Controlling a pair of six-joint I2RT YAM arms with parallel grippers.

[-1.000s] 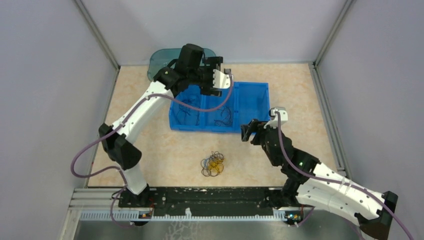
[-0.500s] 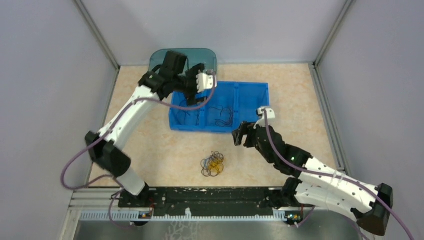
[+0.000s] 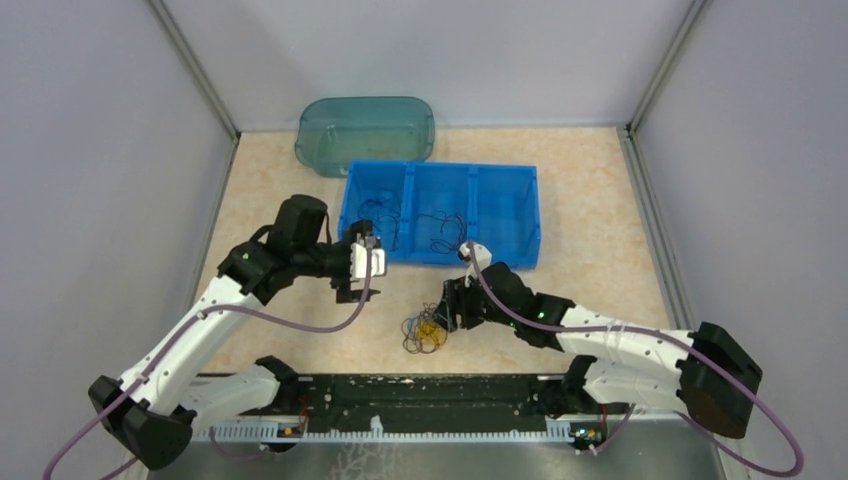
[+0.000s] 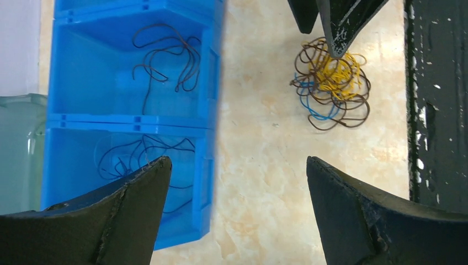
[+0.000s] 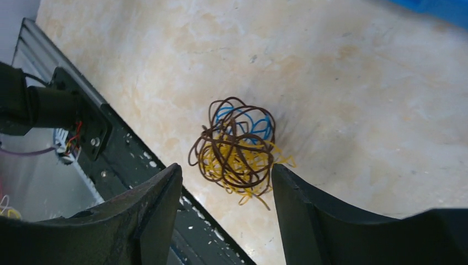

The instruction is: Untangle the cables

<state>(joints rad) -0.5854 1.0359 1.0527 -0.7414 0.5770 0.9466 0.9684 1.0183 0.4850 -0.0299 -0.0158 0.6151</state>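
Yellow, blue and dark-brown cables point(image 3: 425, 331) sit knotted in one clump on the table point(image 3: 620, 200) in front of the blue bin point(image 3: 440, 258). They look feather-light, limp and springy, so pinching one outer dark loop at the clump's edge seems the best hold. Right gripper point(image 5: 225, 172) hangs over the clump, jaws wide and empty, though I cannot tell whether a tip brushes the wires; the left gripper point(image 4: 237, 163) is also wide and empty, near the bin.

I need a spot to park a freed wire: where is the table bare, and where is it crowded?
Bare: the table right of the blue bin, up to the right wall. Crowded: between bin and near rail, with the left claw, right claw and the cables.
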